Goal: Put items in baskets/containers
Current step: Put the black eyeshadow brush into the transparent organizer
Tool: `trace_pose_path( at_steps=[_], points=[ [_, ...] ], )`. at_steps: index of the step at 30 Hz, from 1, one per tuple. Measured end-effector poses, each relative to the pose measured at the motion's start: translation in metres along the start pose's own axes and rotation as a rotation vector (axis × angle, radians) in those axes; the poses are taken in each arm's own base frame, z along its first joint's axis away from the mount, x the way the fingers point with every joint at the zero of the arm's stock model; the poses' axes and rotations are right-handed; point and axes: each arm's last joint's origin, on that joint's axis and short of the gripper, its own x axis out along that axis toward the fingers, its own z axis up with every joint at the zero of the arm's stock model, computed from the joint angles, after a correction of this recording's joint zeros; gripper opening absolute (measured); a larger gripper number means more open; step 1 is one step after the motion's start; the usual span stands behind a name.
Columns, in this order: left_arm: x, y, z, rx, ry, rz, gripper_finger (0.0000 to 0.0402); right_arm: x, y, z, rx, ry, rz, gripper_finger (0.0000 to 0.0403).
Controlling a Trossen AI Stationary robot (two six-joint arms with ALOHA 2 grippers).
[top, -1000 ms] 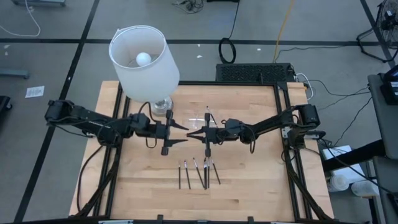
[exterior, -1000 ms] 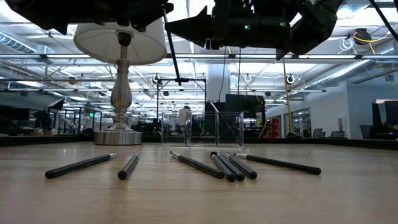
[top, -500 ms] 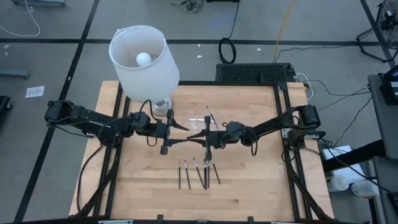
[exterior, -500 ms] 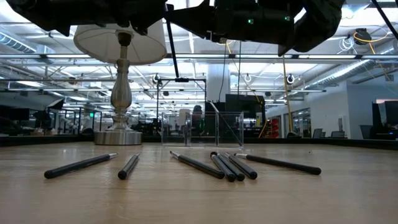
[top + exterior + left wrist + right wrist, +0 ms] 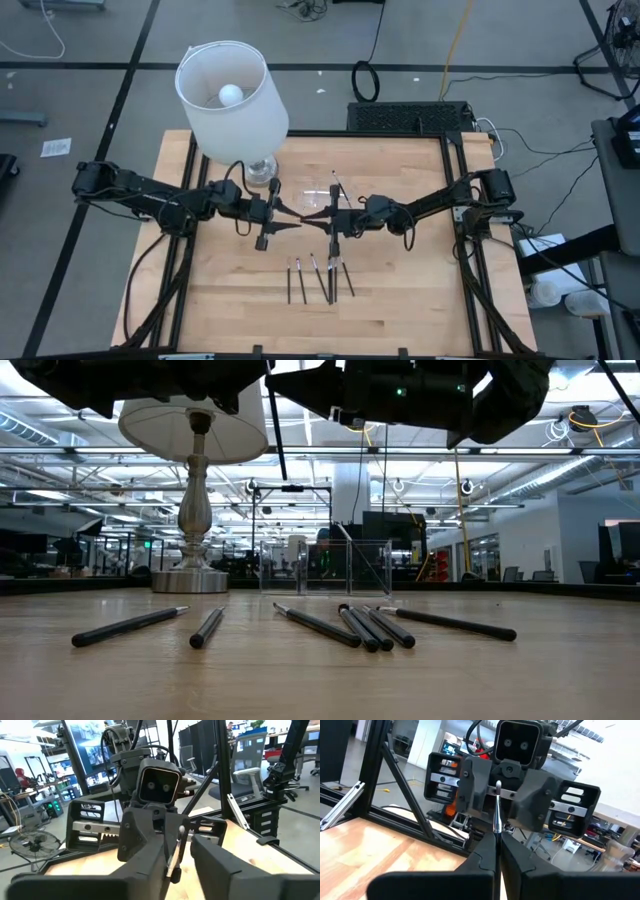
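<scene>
Two dark robot arms meet nose to nose above the middle of a wooden desk, raised well clear of its surface. The right end effector has its two fingers pressed together on one thin dark stick, which stands upright between them with a pale metallic tip on top. Facing it, the left end effector is spread open, its fingers either side of that same stick but not gripping it, as far as I can tell.

This looks like a handover in mid-air: one stick passing between the arms before it goes to the container.

On the desk near the front edge lie the other sticks, about six of them, loosely side by side and untouched. The clear tray sits farther back, just beside the base of a white-shaded lamp, and I cannot tell whether anything is in it yet.

Next, I would judge, the left fingers need to close firmly on the stick before the right ones let go. Then the stick must be carried to the tray and lowered upright into one of its compartments.
</scene>
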Motion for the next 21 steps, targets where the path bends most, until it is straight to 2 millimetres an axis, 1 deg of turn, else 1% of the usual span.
trace_pose_path(
  at_steps=[4, 8, 11, 14, 17, 21],
  points=[
    [0.0, -0.0002, 0.0, 0.01, 0.0, -0.001, 0.0056, 0.0, 0.0, 0.0001, 0.0, -0.001, 0.0, 0.0],
    [0.0, -0.0018, 0.0001, 0.056, -0.009, -0.048, 0.0013, 0.0, 0.0005, 0.0001, 0.008, -0.002, 0.006, 0.0],
    [0.0, -0.0022, -0.0004, 0.067, -0.007, -0.064, 0.0011, 0.0, 0.0008, 0.0, 0.009, 0.0, 0.009, 0.0],
    [0.0, -0.0017, -0.0006, 0.059, 0.0, -0.041, 0.0007, 0.0, 0.0012, -0.0011, 0.008, 0.012, 0.011, 0.0002],
    [-0.0004, 0.0006, -0.0035, 0.043, 0.033, 0.012, 0.0006, -0.0002, 0.0015, -0.0048, 0.006, 0.056, 0.012, 0.0016],
    [-0.0013, 0.0068, -0.0032, 0.035, 0.025, 0.055, 0.0004, -0.0006, 0.0021, -0.0077, 0.016, 0.115, -0.057, 0.0041]
  ],
)
